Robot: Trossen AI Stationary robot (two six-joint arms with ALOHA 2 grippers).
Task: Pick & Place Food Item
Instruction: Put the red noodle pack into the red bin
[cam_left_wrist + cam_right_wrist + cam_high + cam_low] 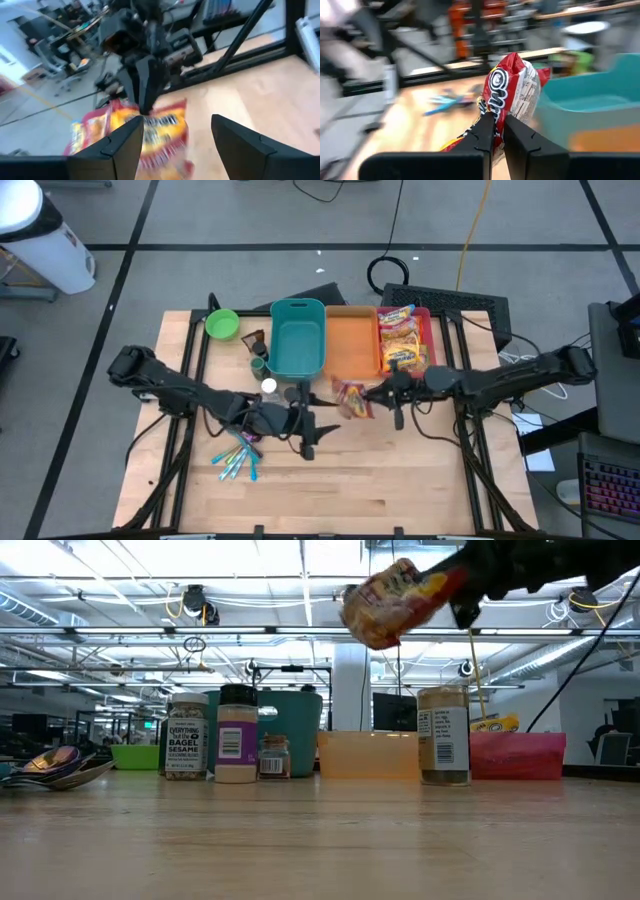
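Teal rectangular plastic bin (297,338), the landmark, stands at the table's far edge. Round green plastic bowl (222,324) lies to its left; dark-capped spice jars (259,360) just beside its left wall; blue plastic utensils (238,461) well in front of it, to the left.

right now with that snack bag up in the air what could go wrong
The right tool pinches the snack bag only at one edge, so it may slip or swing loose. The bag hangs high above the table in the low view, so a drop could land outside the red bin. The left tool sits open close by, and the arms might collide.
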